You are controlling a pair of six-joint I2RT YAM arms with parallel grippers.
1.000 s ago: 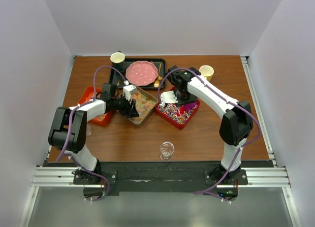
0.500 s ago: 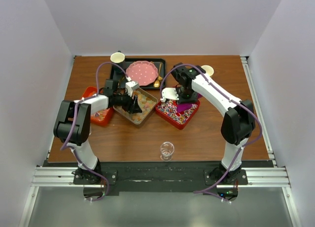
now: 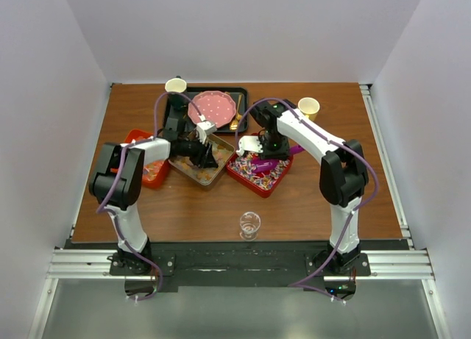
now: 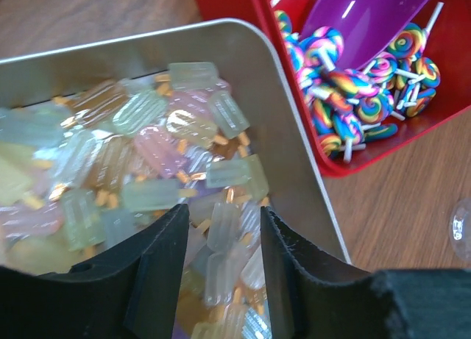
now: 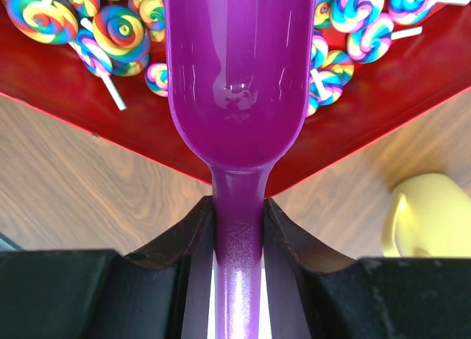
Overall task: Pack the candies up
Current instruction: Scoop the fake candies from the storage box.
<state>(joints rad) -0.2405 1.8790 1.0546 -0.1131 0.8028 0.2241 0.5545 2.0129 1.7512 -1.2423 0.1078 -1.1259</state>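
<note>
Your left gripper (image 4: 224,225) hangs half-open and empty just above the pastel gummies (image 4: 154,151) in the silver tin (image 4: 294,137); lower it straight around one piece before closing. Your right gripper (image 5: 237,215) is clamped on the purple scoop (image 5: 235,74), whose empty bowl is over the swirled lollipops (image 5: 118,26) in the red tray (image 5: 88,111), so dig low and level

Pastel popsicle-shaped gummies (image 4: 147,159), translucent green, pink and yellow with tiny orange sticks, are heaped loose in a silver tin (image 4: 291,126) mid-desk. Rainbow-swirl lollipops (image 4: 346,107) on short white sticks are piled every which way in a red tray (image 4: 397,142) just right of the tin. Orange-red pieces (image 3: 151,173) sit in a second red tray (image 3: 135,139) left of the tin, too small to see detail.
</note>
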